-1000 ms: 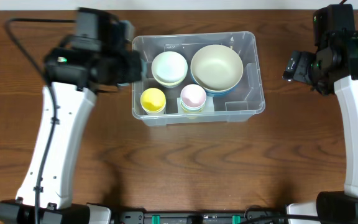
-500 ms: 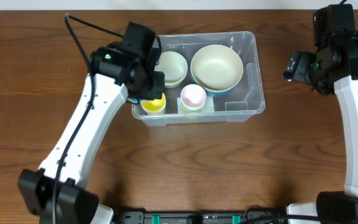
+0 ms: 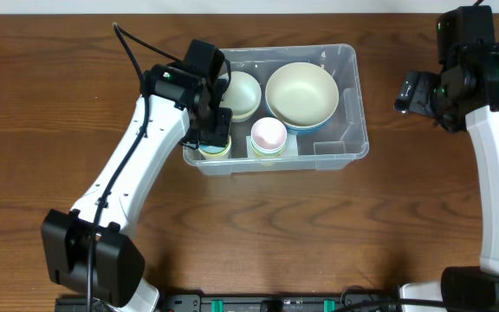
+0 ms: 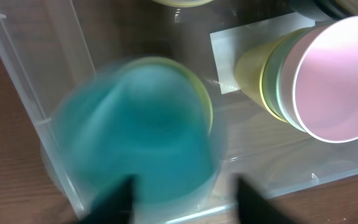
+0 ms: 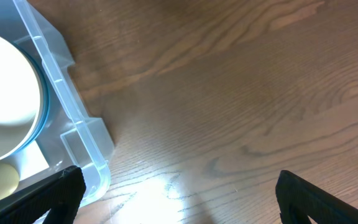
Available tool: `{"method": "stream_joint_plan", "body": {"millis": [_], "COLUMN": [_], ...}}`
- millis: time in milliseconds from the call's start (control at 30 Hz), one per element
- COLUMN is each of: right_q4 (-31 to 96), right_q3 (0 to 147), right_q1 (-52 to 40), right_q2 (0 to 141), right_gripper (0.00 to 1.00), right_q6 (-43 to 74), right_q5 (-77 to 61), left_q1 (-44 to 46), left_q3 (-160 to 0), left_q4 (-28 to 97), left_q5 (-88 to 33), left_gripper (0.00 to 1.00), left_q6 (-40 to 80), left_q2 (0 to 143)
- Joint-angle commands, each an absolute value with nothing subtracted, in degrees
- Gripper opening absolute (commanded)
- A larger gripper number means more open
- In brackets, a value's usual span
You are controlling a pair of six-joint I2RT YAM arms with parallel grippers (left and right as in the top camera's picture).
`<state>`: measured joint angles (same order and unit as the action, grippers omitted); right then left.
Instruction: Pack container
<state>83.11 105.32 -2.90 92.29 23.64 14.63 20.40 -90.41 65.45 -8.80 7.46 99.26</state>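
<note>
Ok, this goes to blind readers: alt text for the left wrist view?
A blurred teal cup sits over a yellow cup inside the clear container, just past the open left hand. A nested cup stack, pink innermost, is to its right.

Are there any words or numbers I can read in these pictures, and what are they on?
No words, numbers or signs can be read in any view.
Pale label in the container: no writing can be made out on it; it looks blank in the left wrist view and is too small to tell from overhead.
</note>
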Motion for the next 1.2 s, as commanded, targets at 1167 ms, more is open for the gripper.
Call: {"method": "stream_joint_plan", "body": {"millis": [1167], "right_q4": [83.20], "right_q3": [105.54], "right_q1": [-2.63], "right_q2": [92.18], "right_gripper": [0.99], "right_q6": [23.51], "right_q5": [15.40], "left_q1": [20.23], "left_q3": [-92.49], "left_q4": [79.90], "left_q5": [-6.50], "left_gripper": [0.98], "left_q6": [5.13], "left_q2": [50.83]}}
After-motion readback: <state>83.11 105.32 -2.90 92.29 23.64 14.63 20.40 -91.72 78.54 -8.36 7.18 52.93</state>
